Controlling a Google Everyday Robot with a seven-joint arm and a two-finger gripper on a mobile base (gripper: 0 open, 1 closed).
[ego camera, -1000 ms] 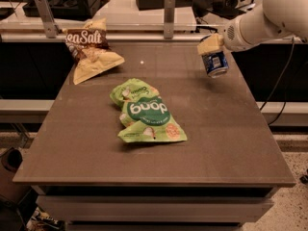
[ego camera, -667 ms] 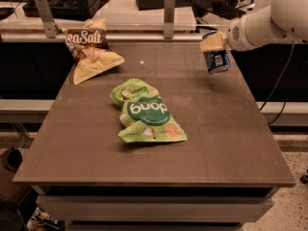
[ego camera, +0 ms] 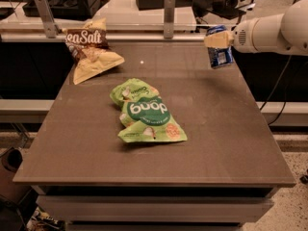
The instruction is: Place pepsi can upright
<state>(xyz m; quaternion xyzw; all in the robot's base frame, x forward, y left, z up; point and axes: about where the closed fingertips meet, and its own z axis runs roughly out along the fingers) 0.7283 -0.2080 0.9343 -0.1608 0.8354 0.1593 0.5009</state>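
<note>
In the camera view, the pepsi can (ego camera: 221, 57) is clamped by the gripper (ego camera: 219, 42) over the far right corner of the table (ego camera: 216, 129). The can's top is visible above the fingers (ego camera: 213, 39). The arm (ego camera: 269, 30) is cut off at the right edge.

White arm reaching in from the right, hand closed on the pepsi can.

The arm (ego camera: 279, 28) enters at the upper right edge and runs nearly level toward the left. A thick rounded link at the edge narrows into a shorter cylindrical wrist (ego camera: 245, 35). At its end the hand (ego camera: 215, 40) points left. Its pale tan fingers (ego camera: 219, 39) are clamped on the upper part of the pepsi can (ego camera: 221, 57), which hangs from them, close to upright with a slight tilt. The hand sits high over the far right corner of the surface (ego camera: 216, 124), raised off it and touching nothing but the can.
</note>
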